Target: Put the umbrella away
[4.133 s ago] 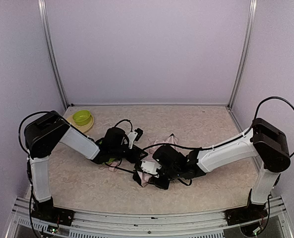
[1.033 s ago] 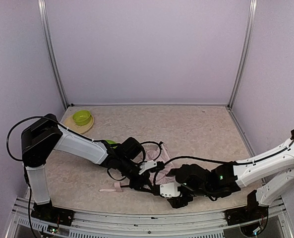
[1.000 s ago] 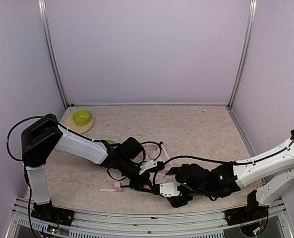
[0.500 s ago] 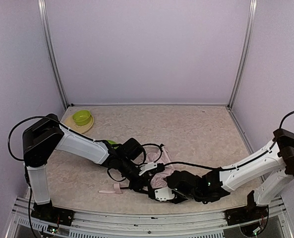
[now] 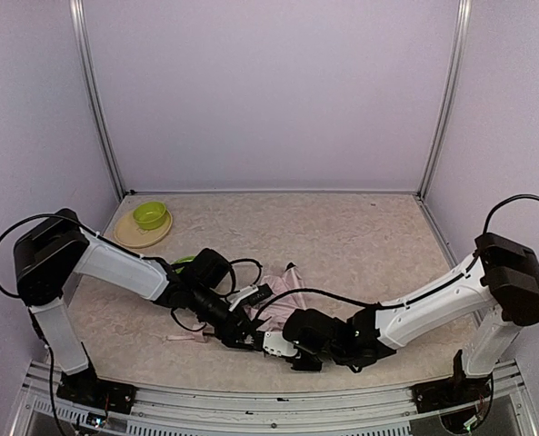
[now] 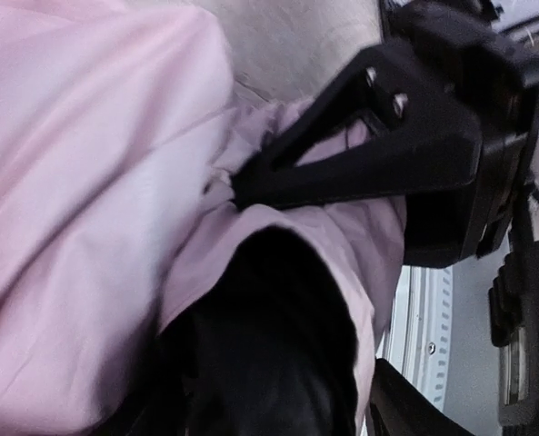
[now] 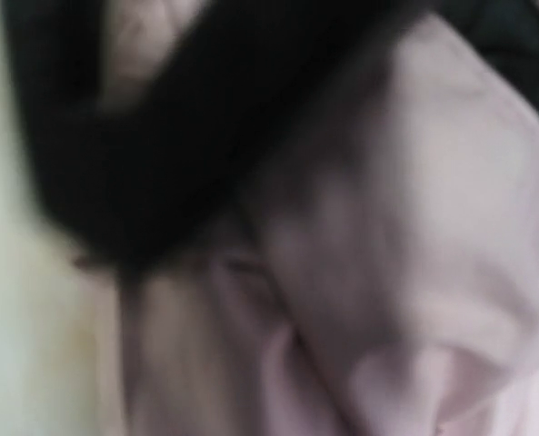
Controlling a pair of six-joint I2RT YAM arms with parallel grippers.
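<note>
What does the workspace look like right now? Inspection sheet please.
Surface: speckled beige table.
Job's things: pink umbrella crumpled near the front edge, between the arms; pink strap flat on the table to its left.
Clutter: green bowl on a tan plate, back left corner.
Hands: left hand and right hand meet at the umbrella's near side; left opening; right open or shut cannot be told.
Cables: black cable arcs from the right hand along the right arm.
Surroundings: lilac walls, metal posts.
</note>
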